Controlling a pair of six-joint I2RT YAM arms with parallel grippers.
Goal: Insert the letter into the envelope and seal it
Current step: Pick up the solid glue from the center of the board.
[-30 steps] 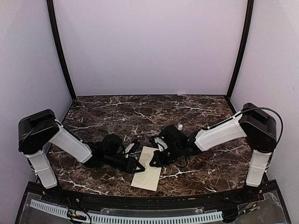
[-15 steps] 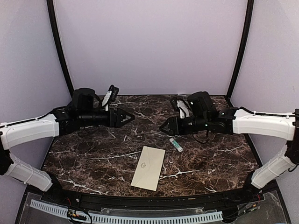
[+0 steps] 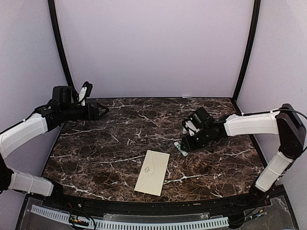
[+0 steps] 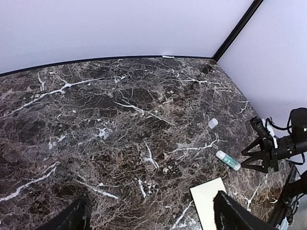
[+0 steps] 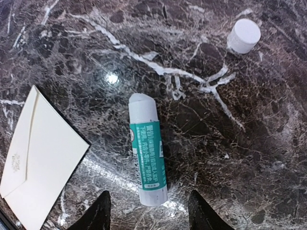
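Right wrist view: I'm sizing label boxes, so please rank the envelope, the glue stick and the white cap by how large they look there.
1. envelope: largest, even though the frame edge cuts part of it off.
2. glue stick
3. white cap: clearly smallest.

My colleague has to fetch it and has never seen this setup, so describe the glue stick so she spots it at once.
On the dark marble table, find the cream envelope near the front edge. Just past its far right corner lies the glue stick, a white tube on its side. Its green printed label sets it apart from the plain white cap nearby.
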